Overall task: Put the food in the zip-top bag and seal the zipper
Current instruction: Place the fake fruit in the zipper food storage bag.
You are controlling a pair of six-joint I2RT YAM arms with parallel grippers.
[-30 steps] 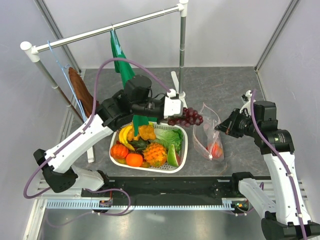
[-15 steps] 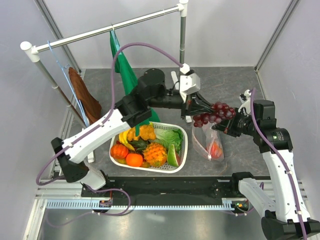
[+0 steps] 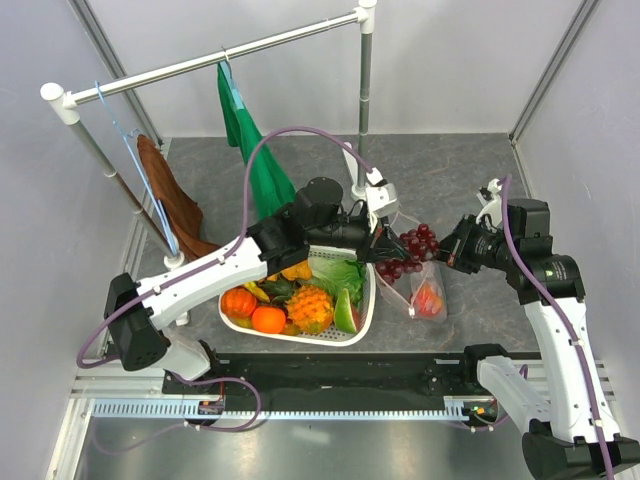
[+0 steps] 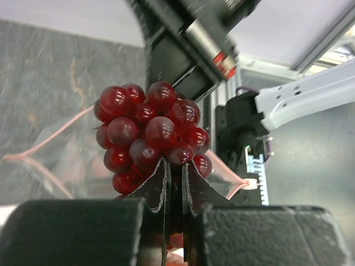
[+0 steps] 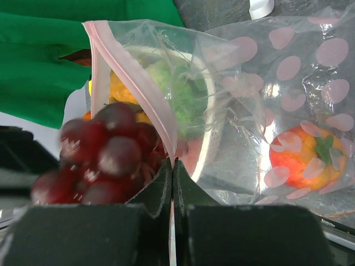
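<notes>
Glossy dark-red plastic grape cluster: gripped in left tool. Crinkly clear zip-top bag: pale pink zipper strip pinched in right tool, mouth open, orange toy inside.

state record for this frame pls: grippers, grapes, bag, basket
left gripper: shut on grapes
right gripper: shut on zip-top bag at its pink zipper
grapes position: at the bag mouth, not yet released
bag contents: one orange-red toy fruit
basket: holds pineapple, lettuce, other foods
</notes>
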